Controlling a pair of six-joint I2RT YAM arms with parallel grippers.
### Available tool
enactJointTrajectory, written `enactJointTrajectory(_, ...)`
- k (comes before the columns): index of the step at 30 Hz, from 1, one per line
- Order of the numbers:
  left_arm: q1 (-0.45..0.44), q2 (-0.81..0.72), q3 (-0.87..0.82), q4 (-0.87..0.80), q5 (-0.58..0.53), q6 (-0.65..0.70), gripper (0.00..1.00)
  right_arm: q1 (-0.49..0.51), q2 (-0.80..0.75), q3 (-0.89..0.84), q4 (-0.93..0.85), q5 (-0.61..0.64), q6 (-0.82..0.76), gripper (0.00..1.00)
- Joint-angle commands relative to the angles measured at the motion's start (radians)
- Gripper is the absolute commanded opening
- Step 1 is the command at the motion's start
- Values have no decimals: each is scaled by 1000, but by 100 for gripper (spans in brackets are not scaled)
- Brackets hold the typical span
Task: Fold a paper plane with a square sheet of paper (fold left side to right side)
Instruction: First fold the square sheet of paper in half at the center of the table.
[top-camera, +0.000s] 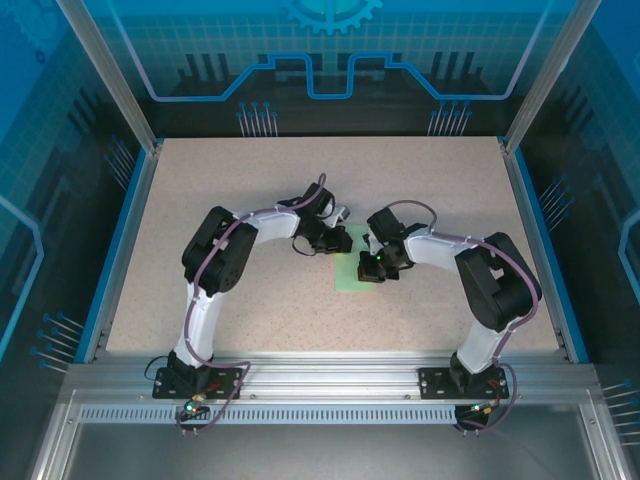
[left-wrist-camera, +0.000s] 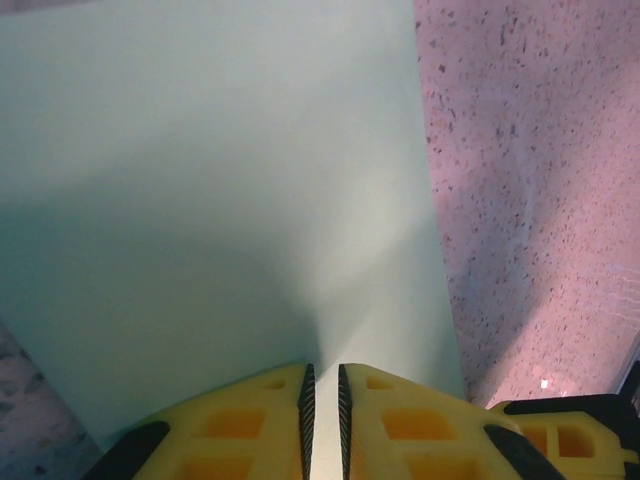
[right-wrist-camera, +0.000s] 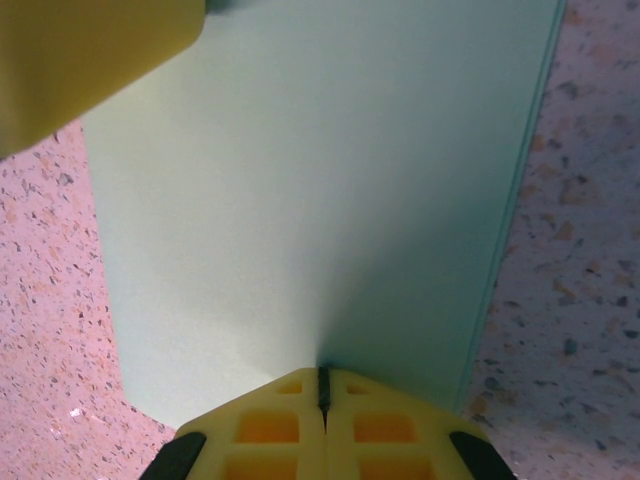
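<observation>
One square sheet of paper (top-camera: 352, 274) on blue-walled speckled table (top-camera: 300, 180); left end effector (left-wrist-camera: 322, 372) rests on it, right end effector (right-wrist-camera: 322, 376) shut atop.

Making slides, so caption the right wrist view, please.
Right gripper shut on top of a green paper sheet, speckled table beneath.

No word, number, brand or label can be read anywhere. The square sheet of paper (left-wrist-camera: 200, 200) is plain and unmarked on the face that shows, and the speckled counter (top-camera: 250, 200) bears no writing. The one sign-like mark is a blue gear emblem (top-camera: 345, 18) with circuit-style lines, printed on the back wall (top-camera: 200, 50), and it carries no letters.
</observation>
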Motion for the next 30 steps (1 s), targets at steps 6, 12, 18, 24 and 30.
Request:
enactJointTrajectory(6, 33, -11, -102, 104, -75, 3, 18, 4, 43, -24, -94, 91, -19, 3)
enactJointTrajectory(12, 52, -7, -67, 85, -90, 5, 19, 5, 43, -29, -96, 95, -20, 3)
enactJointTrajectory(18, 73, 16, -6, 52, -116, 7, 19, 5, 43, -35, -100, 99, -22, 3)
enactJointTrajectory(24, 95, 55, 72, 19, -130, 6, 19, 5, 39, -42, -103, 103, -22, 3)
enactJointTrajectory(30, 120, 111, 168, -25, -152, 3, 19, 4, 33, -47, -107, 104, -23, 3)
